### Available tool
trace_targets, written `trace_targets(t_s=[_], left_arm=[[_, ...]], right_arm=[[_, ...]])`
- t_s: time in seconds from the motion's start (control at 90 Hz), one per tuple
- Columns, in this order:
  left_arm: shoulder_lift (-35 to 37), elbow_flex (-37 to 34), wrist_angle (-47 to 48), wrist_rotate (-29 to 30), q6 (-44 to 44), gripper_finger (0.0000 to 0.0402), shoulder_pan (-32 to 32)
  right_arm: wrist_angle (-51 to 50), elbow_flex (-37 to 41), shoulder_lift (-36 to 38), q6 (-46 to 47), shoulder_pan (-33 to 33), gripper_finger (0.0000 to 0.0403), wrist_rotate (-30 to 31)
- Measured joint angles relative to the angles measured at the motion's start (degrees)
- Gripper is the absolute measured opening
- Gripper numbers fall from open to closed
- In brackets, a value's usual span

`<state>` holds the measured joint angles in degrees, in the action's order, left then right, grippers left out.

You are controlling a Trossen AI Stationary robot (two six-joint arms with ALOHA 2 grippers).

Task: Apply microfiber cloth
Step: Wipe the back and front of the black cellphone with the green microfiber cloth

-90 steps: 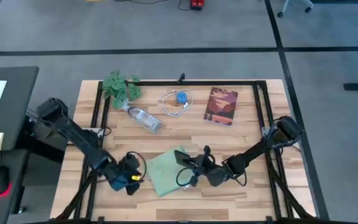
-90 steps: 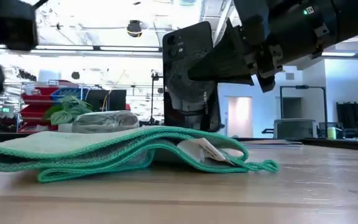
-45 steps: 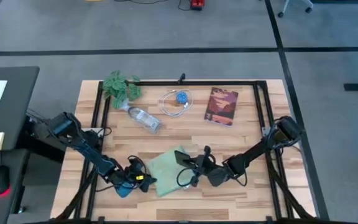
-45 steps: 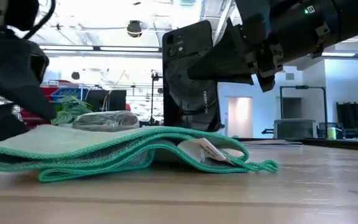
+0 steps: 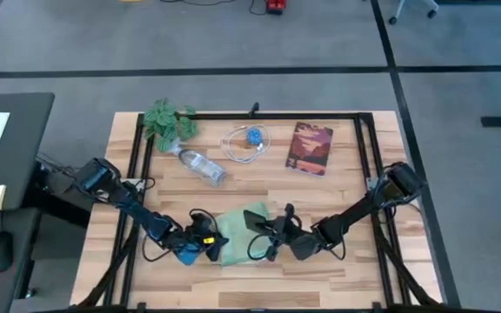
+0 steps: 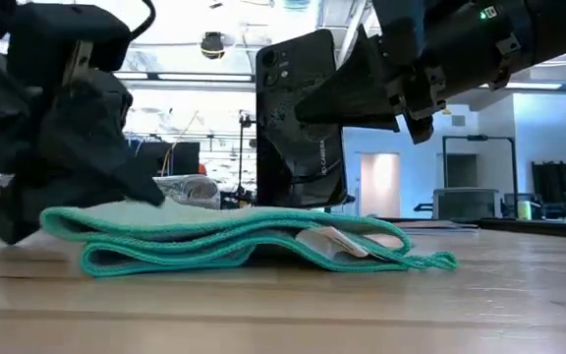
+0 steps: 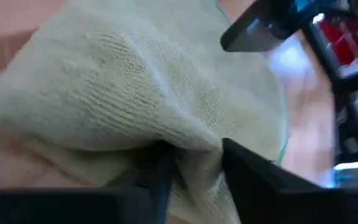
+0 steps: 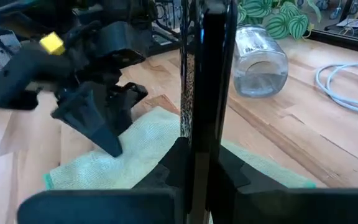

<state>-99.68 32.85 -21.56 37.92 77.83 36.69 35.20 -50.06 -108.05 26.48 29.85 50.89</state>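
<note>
Pinched at its near-left edge, the cloth [image 5: 233, 239] is held by the left pincer [image 5: 209, 244], whose fingers [image 7: 241, 168] are closed narrowly on a raised fold of fabric. Most of the cloth is seen lying bunched and folded on the wooden surface [image 5: 337, 187]. Just to its right, a black phone [image 6: 298, 123] is gripped upright by the right pincer [image 5: 272, 233], above the cloth's far side. Wiping is judged not yet begun: cloth and phone must still be brought together.
</note>
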Motion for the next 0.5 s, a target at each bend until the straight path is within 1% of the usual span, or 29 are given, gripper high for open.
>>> trace_targets(t_s=[0.056,0.111,0.2,0.3,0.378,0.444,0.5], left_arm=[[-0.1,0.4,0.5,1.1,-2.0,0.0014,-0.1],[-0.2,1.3,0.6,1.8,-4.1,0.0009,-0.1],[0.3,3.0,-1.4,5.1,-9.5,0.0002,0.1],[0.5,5.9,-5.7,7.5,-20.3,0.0001,0.6],[0.4,8.6,-6.1,8.4,-28.5,0.0,0.7],[0.1,10.7,-6.2,9.5,-33.1,0.0,0.5],[-0.5,11.8,-6.1,11.9,-36.7,0.0,0.2]], right_arm=[[0.0,0.0,0.0,0.0,-0.1,0.0017,0.0],[0.0,0.0,0.0,0.0,-0.1,0.0017,0.0],[-0.4,0.0,0.0,0.9,-0.4,0.0017,0.0],[-1.9,0.0,0.0,3.0,-1.0,0.0017,-0.5],[-2.4,0.0,0.0,3.5,-1.7,0.0017,-1.7],[-2.2,0.0,0.0,3.7,-2.3,0.0017,-3.0],[-2.1,0.0,0.0,3.8,-2.7,0.0017,-3.9]])
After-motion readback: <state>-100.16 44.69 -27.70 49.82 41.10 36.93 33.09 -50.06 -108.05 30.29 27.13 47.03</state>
